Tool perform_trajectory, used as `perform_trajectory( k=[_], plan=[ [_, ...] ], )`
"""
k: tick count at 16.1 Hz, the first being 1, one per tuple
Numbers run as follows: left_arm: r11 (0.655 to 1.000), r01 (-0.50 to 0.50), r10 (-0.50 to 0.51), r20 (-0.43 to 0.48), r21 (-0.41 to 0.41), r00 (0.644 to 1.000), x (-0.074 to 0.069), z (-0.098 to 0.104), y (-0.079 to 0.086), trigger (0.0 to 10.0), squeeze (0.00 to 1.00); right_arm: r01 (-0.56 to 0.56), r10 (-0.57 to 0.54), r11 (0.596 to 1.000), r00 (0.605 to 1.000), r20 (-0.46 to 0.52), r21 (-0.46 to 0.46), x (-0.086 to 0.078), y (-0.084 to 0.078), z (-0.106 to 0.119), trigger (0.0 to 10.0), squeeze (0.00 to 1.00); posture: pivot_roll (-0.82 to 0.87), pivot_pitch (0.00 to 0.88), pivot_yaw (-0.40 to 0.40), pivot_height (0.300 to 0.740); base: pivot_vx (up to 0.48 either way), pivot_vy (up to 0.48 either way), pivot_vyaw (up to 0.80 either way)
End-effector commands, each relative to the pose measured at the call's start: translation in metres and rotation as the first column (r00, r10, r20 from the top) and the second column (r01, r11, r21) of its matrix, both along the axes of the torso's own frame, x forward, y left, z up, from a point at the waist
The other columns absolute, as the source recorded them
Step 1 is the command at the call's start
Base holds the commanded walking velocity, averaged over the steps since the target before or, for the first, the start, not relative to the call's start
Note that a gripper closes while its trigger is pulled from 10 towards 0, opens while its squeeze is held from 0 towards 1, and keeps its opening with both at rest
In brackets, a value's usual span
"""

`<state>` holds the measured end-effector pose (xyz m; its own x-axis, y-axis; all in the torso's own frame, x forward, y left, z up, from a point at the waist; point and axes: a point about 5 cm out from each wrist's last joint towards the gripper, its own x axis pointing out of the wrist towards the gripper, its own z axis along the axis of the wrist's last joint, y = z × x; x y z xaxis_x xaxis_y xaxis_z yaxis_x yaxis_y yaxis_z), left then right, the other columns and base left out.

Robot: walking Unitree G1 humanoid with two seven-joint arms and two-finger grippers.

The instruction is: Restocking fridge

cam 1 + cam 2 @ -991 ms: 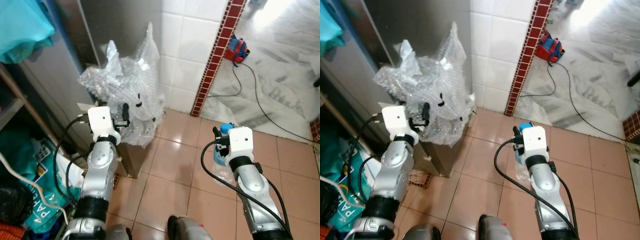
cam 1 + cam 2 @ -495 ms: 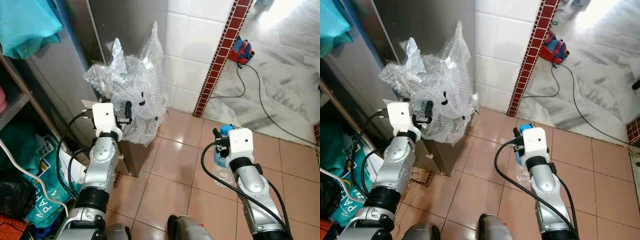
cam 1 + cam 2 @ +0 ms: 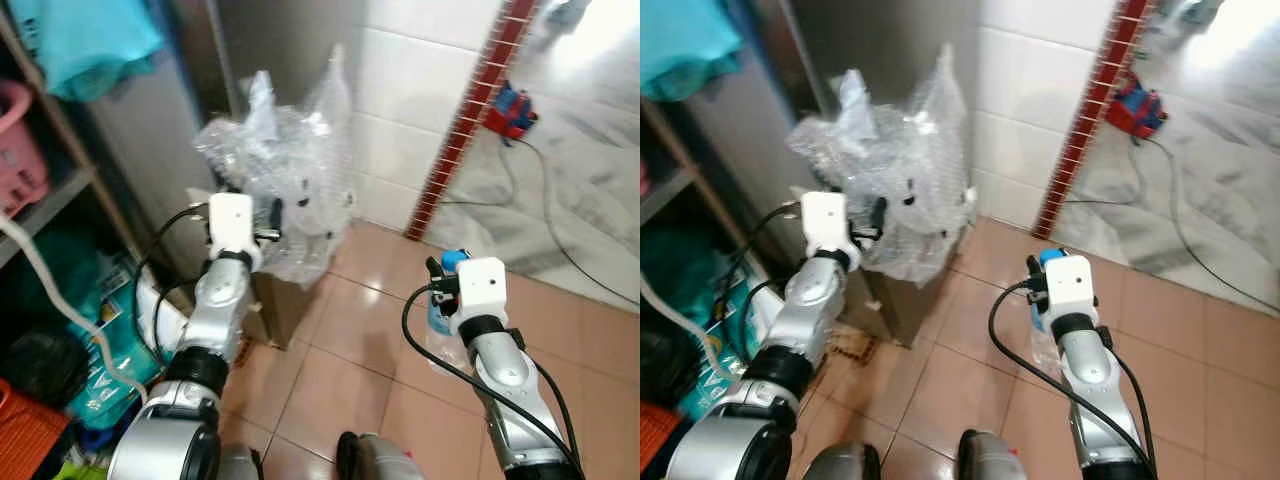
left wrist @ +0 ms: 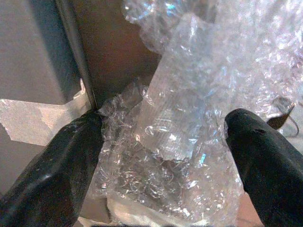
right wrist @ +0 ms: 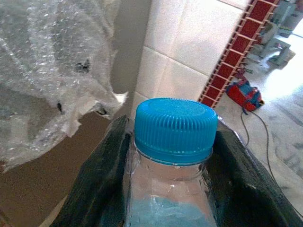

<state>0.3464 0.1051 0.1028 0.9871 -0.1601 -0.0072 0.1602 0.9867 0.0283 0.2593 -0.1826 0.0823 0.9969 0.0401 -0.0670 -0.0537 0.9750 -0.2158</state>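
We record a floor of glossy terracotta tiles (image 3: 330, 330), a white-tiled wall (image 3: 420, 110) edged by a red-brick strip (image 3: 470, 120), and beyond it a brightly lit grey marble floor (image 3: 590, 210) crossed by a black cable (image 3: 560, 240). At left we note shelving (image 3: 60, 190) with a pink basket (image 3: 22, 140) and teal cloth (image 3: 90, 40).

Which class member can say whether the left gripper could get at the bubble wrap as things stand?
Probably yes. The left gripper is open, its jaws spread to either side of the bubble wrap. The right gripper is occupied, shut on the bottle.
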Motion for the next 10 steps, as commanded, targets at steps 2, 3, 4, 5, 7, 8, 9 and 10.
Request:
perform_trajectory(
  k=[2,3,4,5,7,8,9,10],
  plan=[
    [0.978,0.201,-0.201,-0.016,0.049,0.98,-0.004,-0.003,-0.034,10.0,0.0,0.045,-0.044,0.999,0.998,0.049,-0.028,0.0,-0.008,0.01,10.0,0.0,-0.03,0.106,-0.015,0.74,0.0,0.0,0.0],
    [0.97,0.239,-0.238,-0.024,0.049,0.971,-0.006,-0.005,-0.039,10.0,0.0,0.056,-0.054,0.998,0.997,0.052,-0.033,0.001,-0.009,0.01,10.0,0.0,-0.03,0.105,-0.013,0.74,0.0,0.0,0.0],
    [0.958,0.283,-0.282,-0.033,0.046,0.959,-0.009,-0.007,-0.045,10.0,0.0,0.065,-0.063,0.997,0.997,0.055,-0.042,0.001,-0.011,0.011,10.0,0.0,-0.03,0.105,-0.013,0.74,0.0,0.0,0.0],
    [0.948,0.314,-0.312,-0.039,0.051,0.949,-0.012,-0.009,-0.049,10.0,0.0,0.072,-0.069,0.996,0.996,0.057,-0.047,0.001,-0.012,0.011,10.0,0.0,-0.03,0.105,-0.012,0.74,0.0,0.0,0.0],
    [0.911,0.409,-0.406,-0.058,0.05,0.912,-0.021,-0.016,-0.061,10.0,0.0,0.081,-0.078,0.995,0.995,0.057,-0.054,0.001,-0.013,0.011,10.0,0.0,-0.03,0.104,-0.012,0.74,0.0,0.0,0.0],
    [0.89,0.453,-0.449,-0.07,0.05,0.891,-0.026,-0.019,-0.065,10.0,0.0,0.084,-0.08,0.995,0.995,0.057,-0.058,0.001,-0.013,0.011,10.0,0.0,-0.03,0.104,-0.012,0.74,0.0,0.0,0.0],
    [0.876,0.479,-0.474,-0.082,0.055,0.876,-0.029,-0.022,-0.068,10.0,0.0,0.087,-0.083,0.994,0.995,0.059,-0.062,0.001,-0.013,0.011,10.0,0.0,-0.03,0.104,-0.012,0.74,0.0,0.0,0.0],
    [0.862,0.505,-0.501,-0.088,0.04,0.861,-0.032,-0.024,-0.07,10.0,0.0,0.088,-0.085,0.994,0.995,0.059,-0.063,0.001,-0.013,0.011,10.0,0.0,-0.03,0.101,-0.012,0.74,0.0,0.0,0.0]
  ],
)
